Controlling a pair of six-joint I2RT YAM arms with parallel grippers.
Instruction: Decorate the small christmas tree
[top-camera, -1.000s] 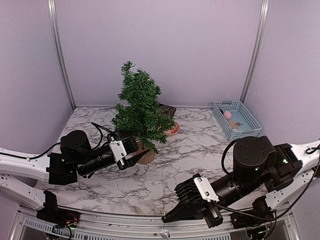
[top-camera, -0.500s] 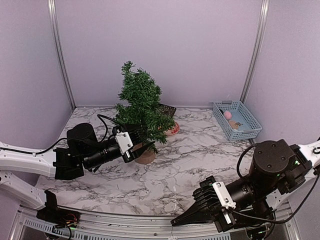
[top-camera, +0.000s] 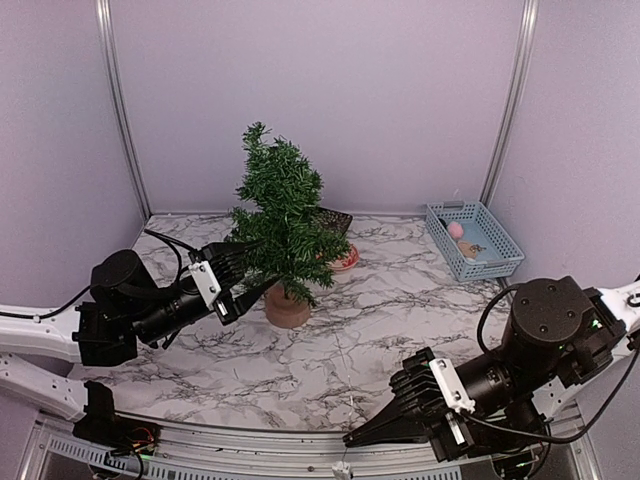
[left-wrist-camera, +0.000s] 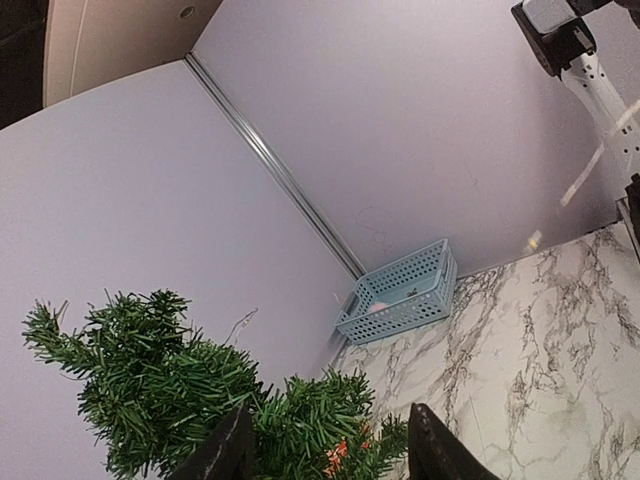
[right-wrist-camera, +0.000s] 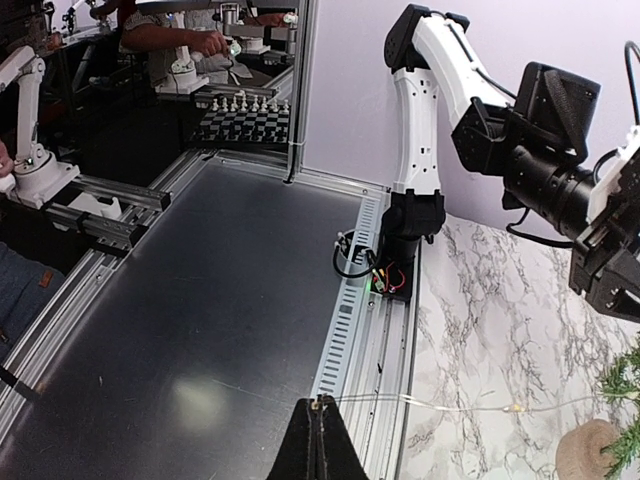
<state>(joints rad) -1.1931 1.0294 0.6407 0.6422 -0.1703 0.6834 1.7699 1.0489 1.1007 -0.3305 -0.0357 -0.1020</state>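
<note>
The small christmas tree (top-camera: 280, 205) stands upright on its round tan base (top-camera: 287, 306) at the back middle of the marble table. My left gripper (top-camera: 252, 276) is open, its fingers either side of the lowest left branches; the left wrist view shows the branches (left-wrist-camera: 190, 395) between the two dark fingers (left-wrist-camera: 435, 452). My right gripper (top-camera: 353, 438) is at the table's near edge, shut on the end of a thin wire light string (right-wrist-camera: 470, 403). The string runs from the tips (right-wrist-camera: 318, 408) over the table toward the tree base (right-wrist-camera: 585, 450).
A blue basket (top-camera: 473, 240) with a pink ball and other small ornaments sits at the back right, and also shows in the left wrist view (left-wrist-camera: 400, 295). A red-rimmed dish (top-camera: 346, 261) and a dark object (top-camera: 336, 219) lie behind the tree. A metal rail (right-wrist-camera: 360, 330) borders the near edge.
My left gripper has drawn back to the left, from the tree's trunk out to its lower left branches. My right gripper has pulled back and to the right along the near edge.
</note>
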